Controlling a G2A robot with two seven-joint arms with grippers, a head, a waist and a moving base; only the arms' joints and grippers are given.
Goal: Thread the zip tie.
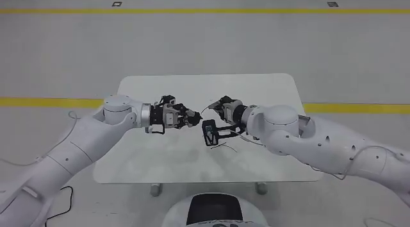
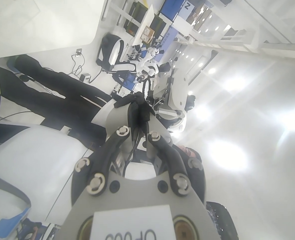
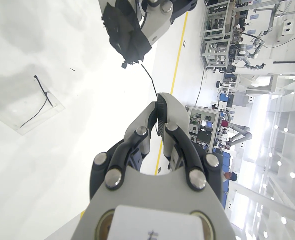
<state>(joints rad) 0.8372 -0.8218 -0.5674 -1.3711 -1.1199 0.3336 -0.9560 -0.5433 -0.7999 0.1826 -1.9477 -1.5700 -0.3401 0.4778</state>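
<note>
Pale workshop floor (image 1: 205,41) crossed by yellow lines (image 1: 205,11) is stretching out behind a white table (image 1: 269,92) with rounded corners, and both white arms are reaching in over the table's middle from opposite sides. The left gripper (image 1: 192,117) and the right gripper (image 1: 211,107) are facing each other tip to tip, close together but not touching. The right gripper (image 3: 158,103) is pinching the black zip tie (image 3: 150,79) with its jaws narrowed onto the strap. The strap is running in a slight curve through the air to the left gripper (image 3: 130,51). There, black-wrapped fingertips (image 3: 135,48) are pressing together on its far end, with a small square head (image 3: 124,65) showing just beside them. In the left wrist view the left gripper (image 2: 137,101) is likewise showing its jaws drawn together. On the table, a clear sheet (image 3: 57,108) is lying flat with two more ties (image 3: 41,101) resting on it, well apart from the grippers. Each wrist plate is carrying a white label (image 2: 130,222) (image 3: 157,223) with dark print that is cut off at the edge.
</note>
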